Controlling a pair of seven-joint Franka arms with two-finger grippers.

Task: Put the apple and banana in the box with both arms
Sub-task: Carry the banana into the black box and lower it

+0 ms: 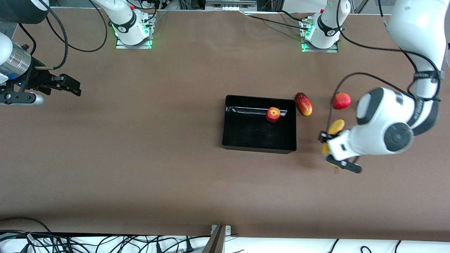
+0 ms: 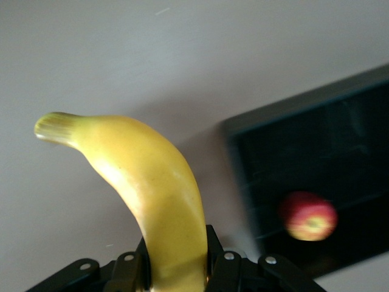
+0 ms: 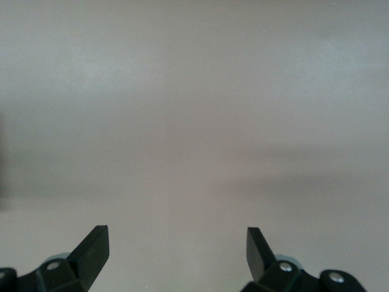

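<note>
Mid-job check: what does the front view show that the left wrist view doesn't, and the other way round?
Only the front view: the right gripper, open and waiting over bare table at the right arm's end, plus two spare fruits, a mango-like fruit beside the box and a plain red fruit toward the left arm's end.

Only the left wrist view: the left gripper's fingers clamped on the banana's lower part, and its stem end.

Both: the banana in the left gripper, and the apple inside the box.
</note>
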